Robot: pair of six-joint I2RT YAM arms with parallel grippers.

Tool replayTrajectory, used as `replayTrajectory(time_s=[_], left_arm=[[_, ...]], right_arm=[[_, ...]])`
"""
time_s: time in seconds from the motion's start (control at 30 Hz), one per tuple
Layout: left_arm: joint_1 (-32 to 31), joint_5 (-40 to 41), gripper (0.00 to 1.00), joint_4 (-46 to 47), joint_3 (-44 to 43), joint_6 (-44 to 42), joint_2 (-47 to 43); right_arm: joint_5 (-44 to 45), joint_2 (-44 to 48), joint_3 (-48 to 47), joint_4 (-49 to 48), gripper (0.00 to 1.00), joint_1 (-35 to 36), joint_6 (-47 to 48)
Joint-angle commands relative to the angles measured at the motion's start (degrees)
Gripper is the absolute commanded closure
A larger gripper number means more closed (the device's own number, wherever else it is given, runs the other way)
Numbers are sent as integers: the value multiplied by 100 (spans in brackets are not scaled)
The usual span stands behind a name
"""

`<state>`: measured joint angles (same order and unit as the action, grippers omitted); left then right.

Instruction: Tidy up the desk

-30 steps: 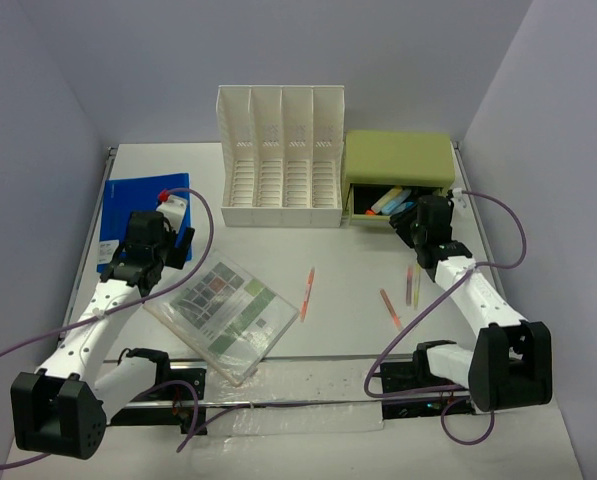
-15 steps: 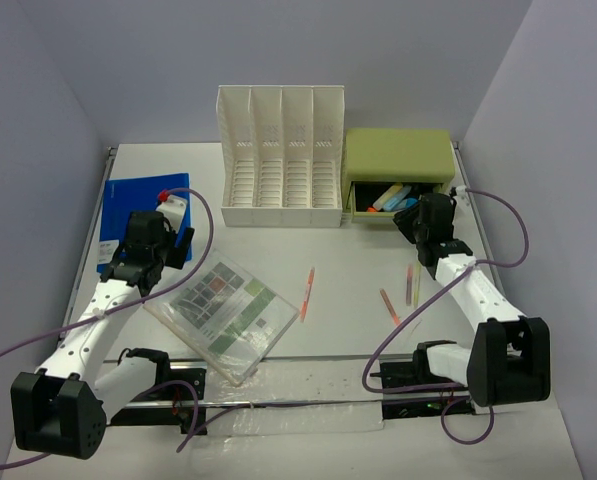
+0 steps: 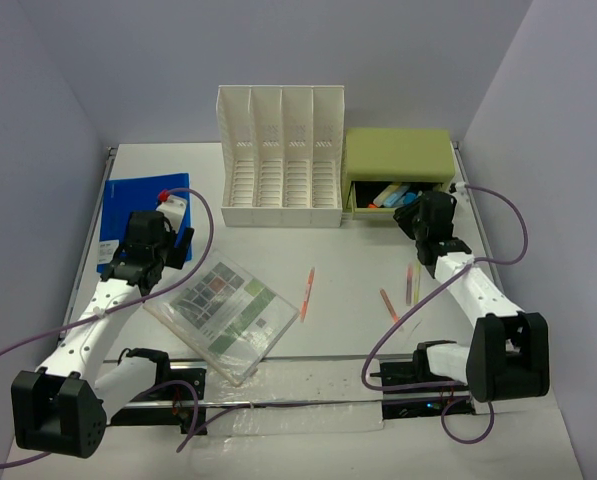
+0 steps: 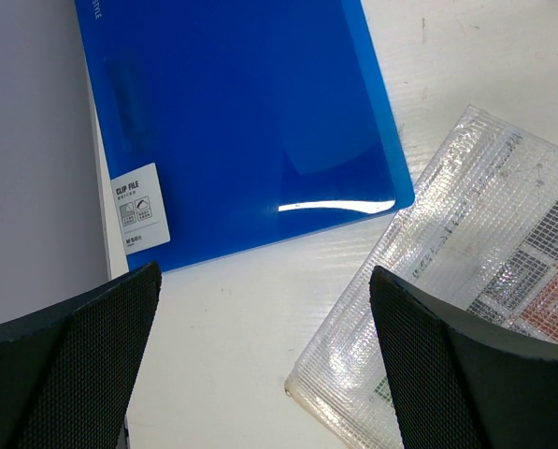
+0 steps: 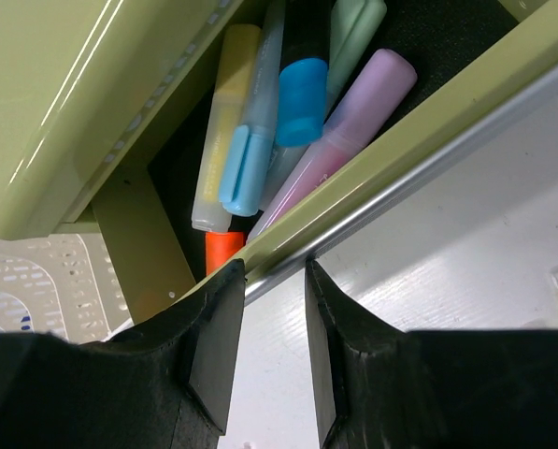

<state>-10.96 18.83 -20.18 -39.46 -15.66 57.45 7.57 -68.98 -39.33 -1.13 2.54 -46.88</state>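
Note:
The white desk (image 3: 358,300) holds the scattered items. My right gripper (image 3: 415,212) is at the front of the green drawer box's (image 3: 398,155) partly open drawer (image 3: 383,195). In the right wrist view my right gripper (image 5: 274,271) is nearly shut and empty, its tips against the drawer's front rail (image 5: 400,187). Blue (image 5: 302,89), pink (image 5: 353,122) and yellow (image 5: 224,122) highlighters lie inside. My left gripper (image 3: 173,248) is wide open and empty (image 4: 264,374), hovering between a blue clip file (image 4: 232,122) and a clear mesh pouch (image 4: 465,281).
A white slotted file rack (image 3: 281,160) stands at the back middle. An orange pen (image 3: 307,292), another orange pen (image 3: 389,307), a pink one and a yellow one (image 3: 412,283) lie loose on the desk. A white block with a red fitting (image 3: 173,205), part of my left arm, is over the blue file (image 3: 128,200).
My right gripper has moved toward the green box and the drawer has slid further in. The left arm has not moved.

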Motion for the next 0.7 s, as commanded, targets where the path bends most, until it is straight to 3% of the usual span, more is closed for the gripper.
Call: replayTrajectory(time_s=[0.0,0.67], left_arm=[[-29,59,1,85,-132,-25,3],[-29,175,1,102,-114,-25,83]], right_arm=[[39,-156,-320,-731,60,-52,82],[77,-878,-564,-1699,62,-59,441]])
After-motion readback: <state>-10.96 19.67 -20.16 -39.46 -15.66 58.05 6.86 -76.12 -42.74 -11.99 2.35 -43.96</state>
